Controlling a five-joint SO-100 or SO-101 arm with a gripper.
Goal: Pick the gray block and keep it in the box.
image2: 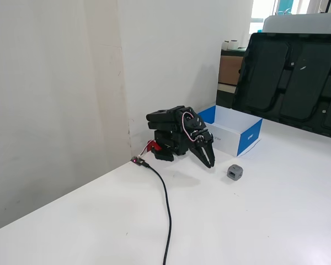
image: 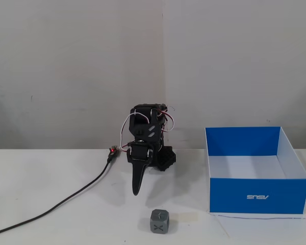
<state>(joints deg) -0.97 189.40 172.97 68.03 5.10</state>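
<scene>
The gray block (image: 160, 221) is a small gray cube with a dark X on its faces. It sits on the white table near the front edge, and it also shows in the other fixed view (image2: 235, 172). The box (image: 257, 195) is bright blue outside and white inside, open at the top, to the right of the block; it shows behind the arm in the other fixed view (image2: 249, 136). My gripper (image: 137, 190) is black, folded low at the arm's base, pointing down with its fingers together and nothing in it. It hangs behind and left of the block (image2: 209, 164).
A black cable (image: 66, 200) runs from the arm's base to the left across the table (image2: 166, 204). A wall stands behind the arm. A dark folded panel (image2: 289, 77) stands beyond the table in a fixed view.
</scene>
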